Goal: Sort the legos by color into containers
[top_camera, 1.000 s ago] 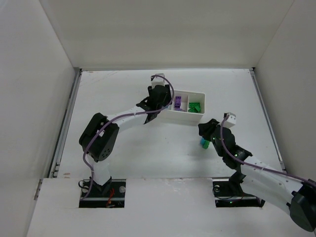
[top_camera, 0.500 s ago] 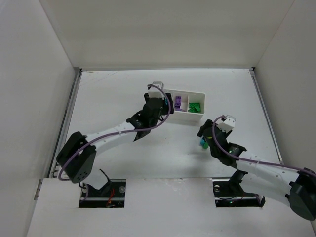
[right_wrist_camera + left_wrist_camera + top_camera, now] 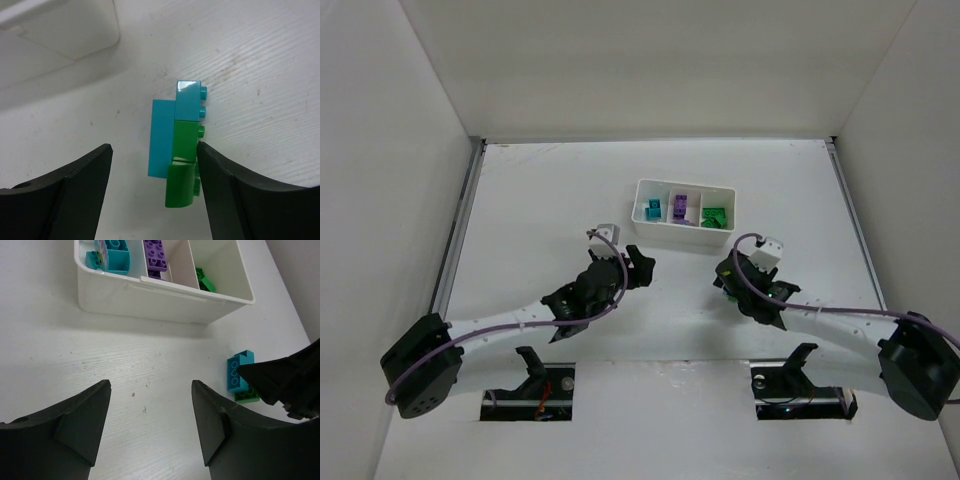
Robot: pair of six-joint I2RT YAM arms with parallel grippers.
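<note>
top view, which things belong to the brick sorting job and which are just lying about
Job: white tray; teal bricks, purple bricks and green bricks in it; teal-green stack on the table.
Not part of it: side walls.

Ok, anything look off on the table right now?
One stack lies on its side outside the tray, teal and green bricks stuck together, so it suits no single compartment as is. It sits under the open right gripper.
</note>
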